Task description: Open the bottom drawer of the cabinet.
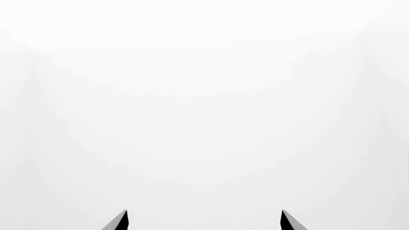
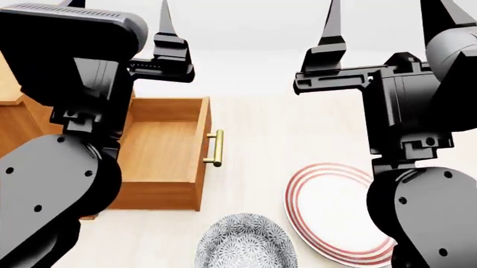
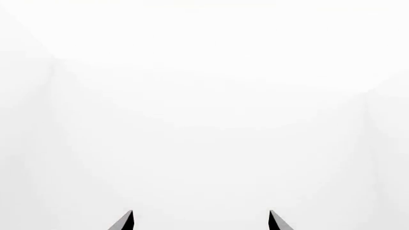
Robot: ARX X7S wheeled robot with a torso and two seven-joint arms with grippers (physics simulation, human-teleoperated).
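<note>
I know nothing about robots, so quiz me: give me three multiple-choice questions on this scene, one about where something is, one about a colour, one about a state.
1. Where is the patterned bowl?
A. Inside the drawer
B. On the table beside the plate
C. Held by an arm

2. What colour are the rings on the plate?
A. Red
B. Blue
C. Green

3. What state is the drawer in?
A. Shut flush
B. Pulled out, nothing seen inside
C. Pulled out and full of dishes

Answers:
1 B: the bowl sits on the table, next to the plate, at the near edge of the head view.
2 A: red rings run round the white plate's rim.
3 B: its wooden floor shows bare, with the brass handle out front. Both the left end effector and the right end effector are open, raised and hold nothing.
</note>
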